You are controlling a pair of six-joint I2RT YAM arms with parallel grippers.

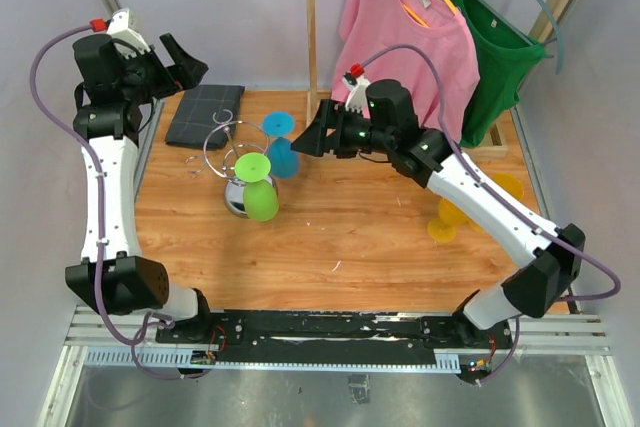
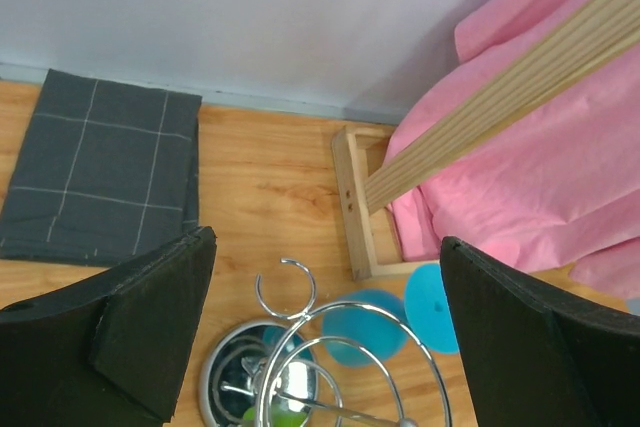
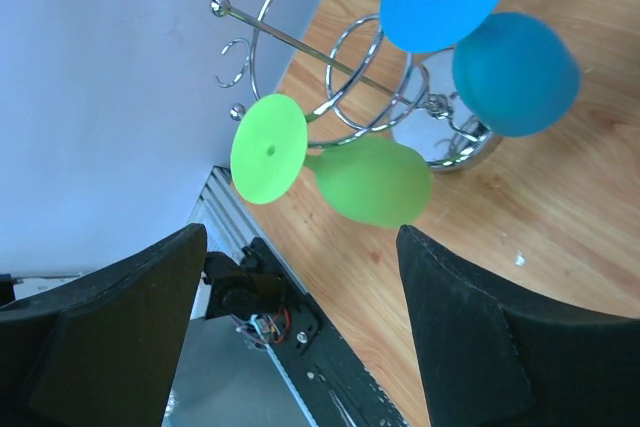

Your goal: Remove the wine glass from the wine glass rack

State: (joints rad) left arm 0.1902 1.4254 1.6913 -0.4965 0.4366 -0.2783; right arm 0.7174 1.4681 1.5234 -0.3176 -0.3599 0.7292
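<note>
The right gripper (image 1: 303, 143), fingers wide apart and empty like the left gripper (image 1: 186, 65), hovers just right of the blue wine glass (image 1: 284, 155) hanging on the wine glass rack (image 1: 236, 201), so next it probably must close around the green glass and lift it off.

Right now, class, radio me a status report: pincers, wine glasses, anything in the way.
Left pincer open, empty. Right pincer open, empty, facing green wine glass. Green and blue wine glass hang on wine glass rack. Nothing between.
</note>
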